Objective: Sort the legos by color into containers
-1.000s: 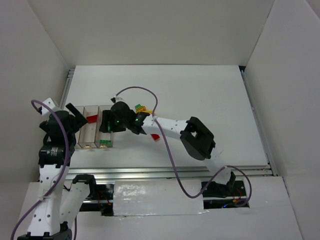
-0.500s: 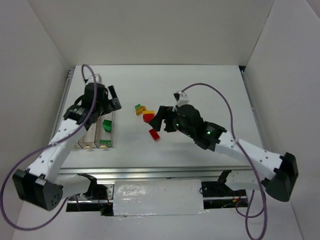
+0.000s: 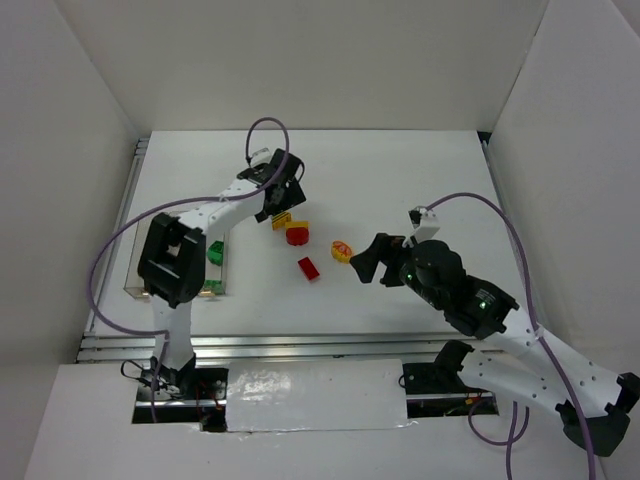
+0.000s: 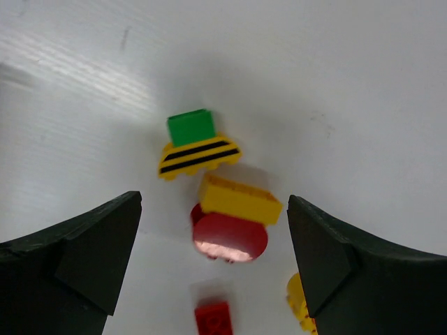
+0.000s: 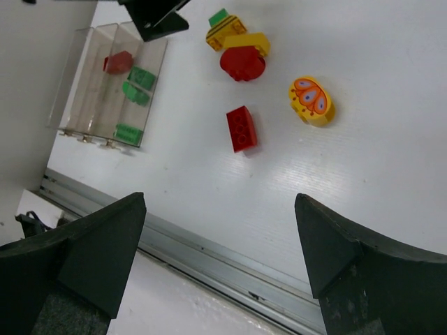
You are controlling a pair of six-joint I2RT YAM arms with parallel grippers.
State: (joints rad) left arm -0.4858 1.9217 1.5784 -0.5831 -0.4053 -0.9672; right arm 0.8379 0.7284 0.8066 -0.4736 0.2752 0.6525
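Observation:
Several legos lie loose mid-table: a green brick (image 4: 191, 128), a yellow striped piece (image 4: 198, 157), a yellow brick (image 4: 239, 199), a round red piece (image 4: 229, 239), a red brick (image 3: 308, 268) and a yellow oval piece (image 3: 342, 250). My left gripper (image 3: 283, 200) is open and empty just above this cluster, with the yellow brick and round red piece between its jaws. My right gripper (image 3: 372, 258) is open and empty, right of the yellow oval. The clear containers (image 5: 105, 84) stand at the left, holding a red piece (image 5: 117, 61) and green pieces (image 5: 142, 77).
My left arm's black link (image 3: 170, 260) lies over most of the containers in the top view. A metal rail (image 5: 230, 262) runs along the table's near edge. White walls enclose the table on three sides.
My left arm has swung from the containers out over the lego cluster. My right gripper has drawn back to the right. The yellow oval piece now lies in plain view beside the red brick.

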